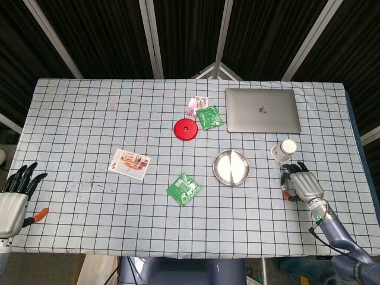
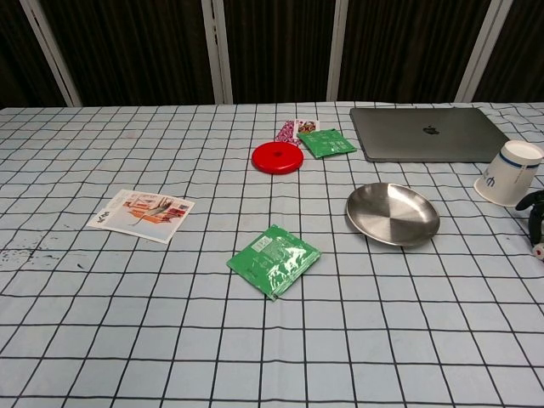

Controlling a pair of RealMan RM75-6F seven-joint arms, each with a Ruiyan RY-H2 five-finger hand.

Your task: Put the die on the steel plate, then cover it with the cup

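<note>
The round steel plate (image 1: 231, 167) (image 2: 393, 213) lies bare, right of the table's centre. A white paper cup (image 1: 284, 149) (image 2: 508, 173) stands upside down to the right of the plate. My right hand (image 1: 303, 184) (image 2: 536, 216) is low over the cloth just in front of the cup, fingers curved down. A small white and red thing, apparently the die (image 2: 538, 250), shows under those fingers at the frame edge. Whether the fingers hold it is hidden. My left hand (image 1: 14, 198) hovers at the table's front left corner, fingers spread and holding nothing.
A shut grey laptop (image 1: 262, 110) lies behind the cup. A red disc (image 1: 185, 129), two green packets (image 1: 209, 117) (image 1: 183, 189), a small pink packet (image 1: 196, 105) and a printed card (image 1: 129, 164) are spread over the checked cloth.
</note>
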